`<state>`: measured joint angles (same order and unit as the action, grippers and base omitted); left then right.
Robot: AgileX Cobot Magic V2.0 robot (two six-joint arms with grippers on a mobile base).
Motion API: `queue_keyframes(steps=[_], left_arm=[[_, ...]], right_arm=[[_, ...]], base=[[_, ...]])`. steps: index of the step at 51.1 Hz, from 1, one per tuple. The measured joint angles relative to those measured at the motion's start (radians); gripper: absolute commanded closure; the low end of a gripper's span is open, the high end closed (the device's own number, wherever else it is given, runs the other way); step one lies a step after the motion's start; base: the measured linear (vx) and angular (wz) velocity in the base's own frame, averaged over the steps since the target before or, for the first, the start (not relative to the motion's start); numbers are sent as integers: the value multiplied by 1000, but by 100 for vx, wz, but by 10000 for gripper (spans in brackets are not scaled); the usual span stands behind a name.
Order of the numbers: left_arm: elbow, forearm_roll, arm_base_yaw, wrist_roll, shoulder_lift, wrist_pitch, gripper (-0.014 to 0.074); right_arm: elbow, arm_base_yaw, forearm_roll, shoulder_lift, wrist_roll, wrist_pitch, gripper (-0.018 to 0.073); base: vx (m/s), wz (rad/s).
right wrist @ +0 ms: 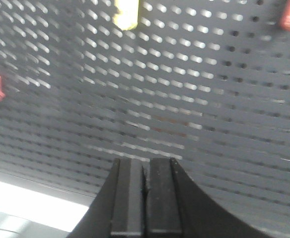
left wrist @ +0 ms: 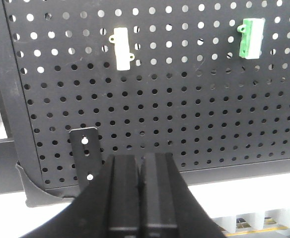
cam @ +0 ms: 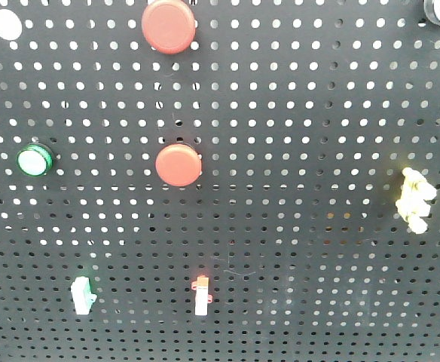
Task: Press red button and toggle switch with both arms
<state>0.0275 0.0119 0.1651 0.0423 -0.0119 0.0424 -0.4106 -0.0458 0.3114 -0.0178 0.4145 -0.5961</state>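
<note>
The left matte black gripper (left wrist: 141, 186) and the right matte black gripper (right wrist: 146, 196) each have their jaws pressed together, holding nothing, facing the black perforated metal pegboard (cam: 310, 151). The round red plastic button (cam: 178, 165) sits mid-board; the small red-tipped white toggle switch (cam: 201, 294) sits near its bottom edge.

Pegboard (cam: 303, 151) — black, with a regular grid of round holes. Two red buttons (cam: 178, 165), one above the other. Green-ringed button (cam: 35, 161) with a pale centre. White switch (cam: 201, 296) with a red-orange tip. Yellowish fitting (cam: 415, 199) at right. Left wrist view — white switch block (left wrist: 121, 48), green-and-white block (left wrist: 252, 38).
</note>
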Motion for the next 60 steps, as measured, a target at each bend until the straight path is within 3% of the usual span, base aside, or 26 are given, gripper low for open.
queue_keyframes(steps=[12,18,30,60], left_arm=[[0,0,0,0,0,0,595],[0,0,0,0,0,0,595],[0,0,0,0,0,0,595],[0,0,0,0,0,0,595]], right_arm=[[267,0,-346,0,-402,262,562],[393,0,-427,0,-503,389,562],[440,0,-427,2,-535,479,562],[441,0,-420,2,-537,484,562]], base=[[0,0],[0,0],[0,0],[0,0]])
